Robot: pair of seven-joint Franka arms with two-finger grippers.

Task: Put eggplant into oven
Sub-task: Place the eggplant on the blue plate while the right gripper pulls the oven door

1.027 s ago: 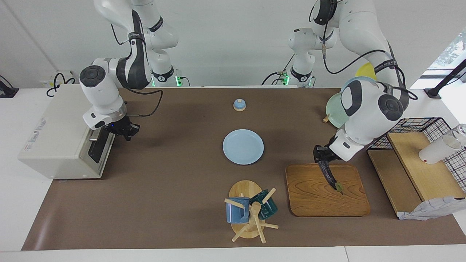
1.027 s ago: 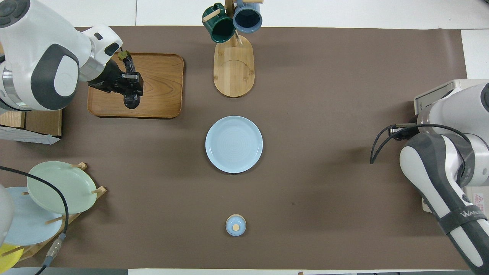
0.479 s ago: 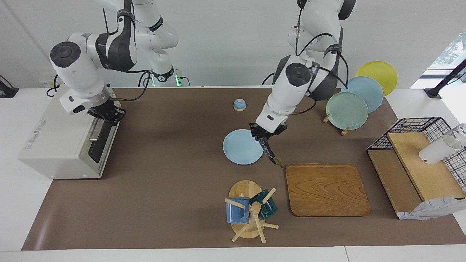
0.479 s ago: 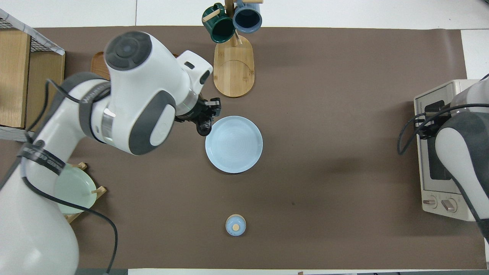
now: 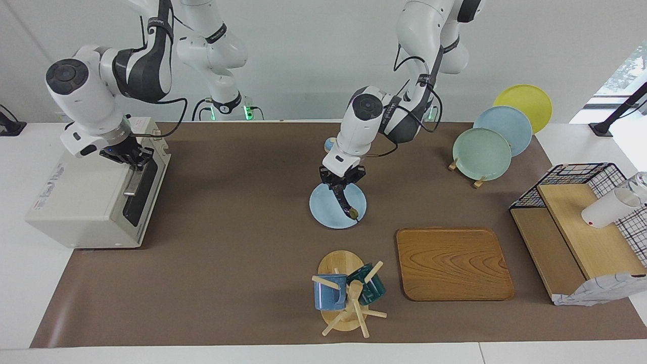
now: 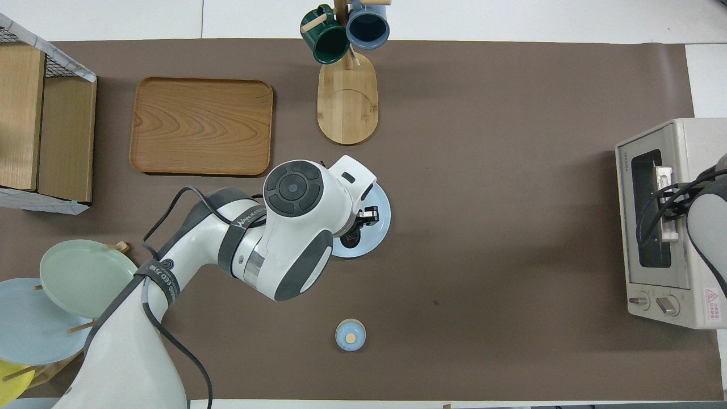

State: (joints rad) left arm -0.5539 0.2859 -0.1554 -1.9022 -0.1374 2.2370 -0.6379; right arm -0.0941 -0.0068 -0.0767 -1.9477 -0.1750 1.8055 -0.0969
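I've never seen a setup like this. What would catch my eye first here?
Probably the left gripper in the middle of the table, dangling a dark eggplant over a pale blue plate. Next, the right gripper shut and empty near the door handle of the off-white oven at the right arm's end of the table, door closed.

- The eggplant (image 5: 345,201) is glossy and dark.
- The oven (image 6: 670,221) has a matt off-white shell, a dark glass door and a metal bar handle.
- The tray (image 5: 453,263) is smooth, grained wood.
- The table cover (image 5: 242,242) is matt brown.
- The plate (image 5: 323,212) looks glazed.
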